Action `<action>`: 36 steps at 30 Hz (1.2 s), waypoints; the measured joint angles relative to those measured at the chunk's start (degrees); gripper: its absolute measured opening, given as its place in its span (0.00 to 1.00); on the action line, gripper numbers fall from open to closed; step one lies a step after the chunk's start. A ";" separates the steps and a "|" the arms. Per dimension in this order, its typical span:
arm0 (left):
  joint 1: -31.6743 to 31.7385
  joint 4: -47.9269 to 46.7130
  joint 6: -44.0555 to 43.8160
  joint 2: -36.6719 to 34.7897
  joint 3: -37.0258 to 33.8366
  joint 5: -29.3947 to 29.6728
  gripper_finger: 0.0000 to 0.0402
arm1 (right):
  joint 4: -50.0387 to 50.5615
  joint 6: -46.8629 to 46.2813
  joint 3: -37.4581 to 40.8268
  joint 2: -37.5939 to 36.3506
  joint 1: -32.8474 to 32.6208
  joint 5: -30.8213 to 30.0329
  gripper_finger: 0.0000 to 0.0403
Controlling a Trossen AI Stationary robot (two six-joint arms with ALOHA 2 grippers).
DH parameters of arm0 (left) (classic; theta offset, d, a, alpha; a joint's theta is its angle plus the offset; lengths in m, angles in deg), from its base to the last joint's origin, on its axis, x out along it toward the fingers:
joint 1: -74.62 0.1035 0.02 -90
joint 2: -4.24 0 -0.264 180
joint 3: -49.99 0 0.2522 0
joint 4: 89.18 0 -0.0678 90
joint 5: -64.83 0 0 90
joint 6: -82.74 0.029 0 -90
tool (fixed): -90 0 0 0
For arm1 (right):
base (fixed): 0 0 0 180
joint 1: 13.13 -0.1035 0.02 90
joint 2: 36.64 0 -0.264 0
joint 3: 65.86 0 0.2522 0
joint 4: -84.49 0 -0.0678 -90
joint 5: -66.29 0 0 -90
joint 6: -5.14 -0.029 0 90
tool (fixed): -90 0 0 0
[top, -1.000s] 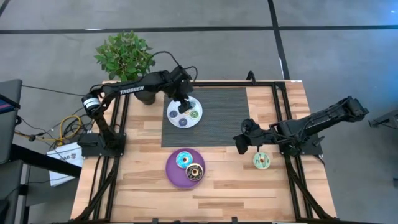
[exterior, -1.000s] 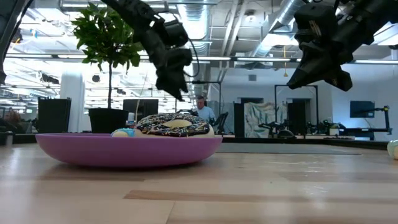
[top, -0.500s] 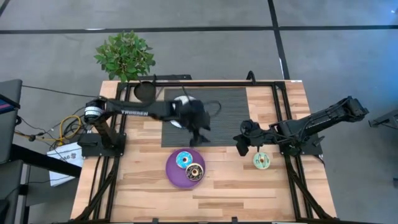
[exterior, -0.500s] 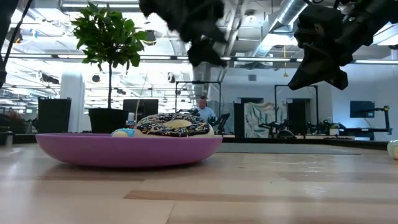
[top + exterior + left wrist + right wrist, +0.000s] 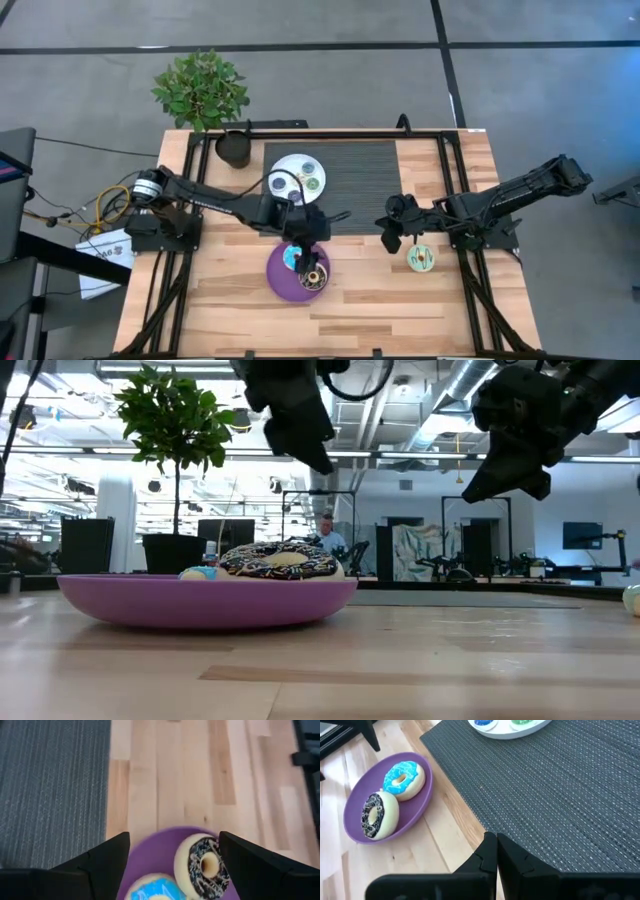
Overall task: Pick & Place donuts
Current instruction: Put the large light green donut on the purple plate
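Note:
My left gripper (image 5: 174, 836) hangs open above the purple plate (image 5: 280, 283), touching nothing. The blue-iced donut (image 5: 152, 891) and the brown-and-cream donut (image 5: 202, 866) lie flat on that plate, below and between its fingers. The green-iced donut (image 5: 421, 258) lies flat on the wood at the table's right. My right gripper (image 5: 387, 238) hovers shut just left of it, over the near right corner of the mat. Mini donuts, among them a blue one (image 5: 484, 722) and a green one (image 5: 521, 723), sit on the white plate (image 5: 297, 178).
A dark grey woven mat (image 5: 360, 185) covers the far middle of the table, with the white plate on its left part. A potted plant (image 5: 234, 148) stands at the far left corner. Bare wood lies along the near edge and to the right of the purple plate.
My left gripper has swung from over the white plate toward the table's near edge and now hangs above the purple plate. The right arm and the donuts have stayed where they were.

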 joint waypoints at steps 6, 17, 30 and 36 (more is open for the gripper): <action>-4.94 5.35 3.16 -0.07 -2.55 10.70 0.75 | 0.01 1.15 -0.01 0.00 0.00 2.79 0.00; -9.17 35.23 4.05 -11.04 -29.10 7.74 0.75 | 14.63 -0.86 -6.84 0.01 -1.47 4.02 0.00; -5.67 44.82 6.34 -52.56 -62.24 10.99 0.75 | 33.38 -9.16 -18.57 0.02 -1.53 3.86 0.00; 0.52 44.10 11.08 -68.12 -69.97 0.06 0.75 | 33.46 -12.84 -18.57 1.21 -1.55 3.95 0.00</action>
